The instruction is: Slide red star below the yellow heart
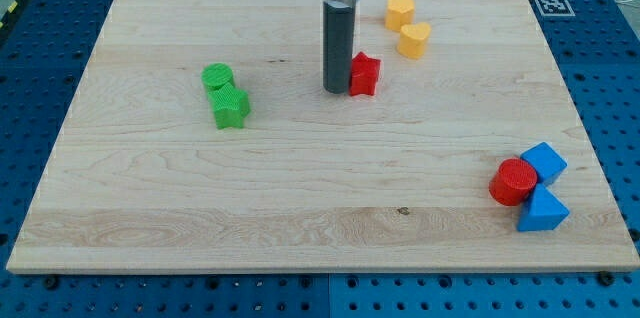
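My tip down on board, touching left side of red star; plain rod, no jaws to open or shut. Red star in upper middle of board, below and left of yellow heart. Yellow hexagon just above heart, near top edge. Green cylinder and green star touching, left of centre. Red cylinder, blue cube, blue triangle clustered at bottom right corner.
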Action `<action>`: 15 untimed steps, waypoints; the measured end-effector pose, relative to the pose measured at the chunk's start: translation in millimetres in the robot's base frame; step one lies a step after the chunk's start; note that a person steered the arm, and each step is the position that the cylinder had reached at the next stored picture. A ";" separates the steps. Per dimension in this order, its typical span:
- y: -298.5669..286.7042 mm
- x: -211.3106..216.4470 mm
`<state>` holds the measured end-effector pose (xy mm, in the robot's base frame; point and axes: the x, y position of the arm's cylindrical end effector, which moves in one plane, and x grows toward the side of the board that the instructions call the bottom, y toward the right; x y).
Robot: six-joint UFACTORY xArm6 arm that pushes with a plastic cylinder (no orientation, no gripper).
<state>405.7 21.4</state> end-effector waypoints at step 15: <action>50.4 4.8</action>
<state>410.5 71.8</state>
